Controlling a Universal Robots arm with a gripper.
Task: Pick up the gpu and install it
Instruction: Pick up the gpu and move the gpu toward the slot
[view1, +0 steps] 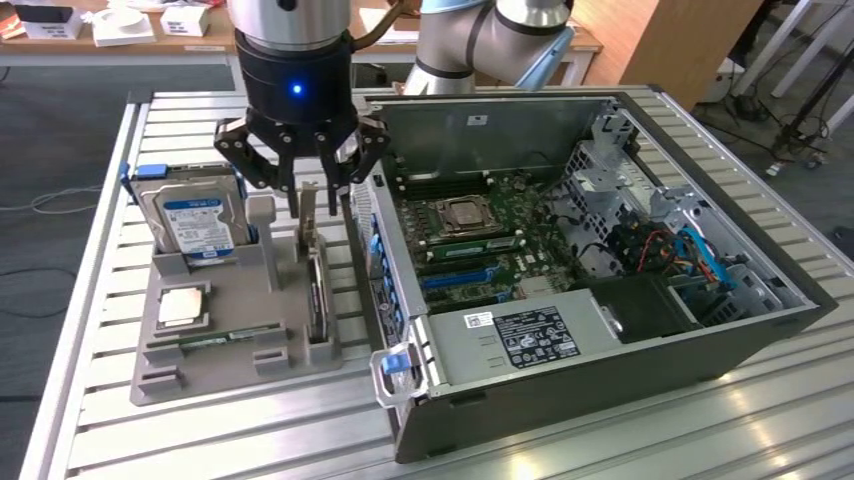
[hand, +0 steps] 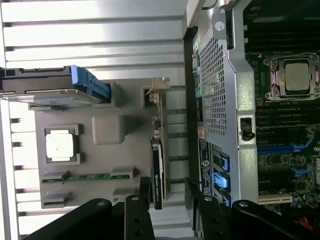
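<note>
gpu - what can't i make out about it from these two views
- Exterior view: the gpu stands edge-on in the grey holder, so its faces are hidden.
- Exterior view: the open claw partly covers its top end; contact cannot be told.
- Wrist view: edge-on again, and the claw's fingers overlap its near end.

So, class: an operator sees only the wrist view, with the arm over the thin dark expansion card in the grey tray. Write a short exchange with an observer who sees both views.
Operator: How high is the gripper?
Observer: The open gripper hangs low over the bracket end of the thin dark expansion card, which stands in the grey plastic tray.
Operator: What's on the hard drive's face?
Observer: The silver hard drive with blue rails shows a blue-and-white label.
</note>
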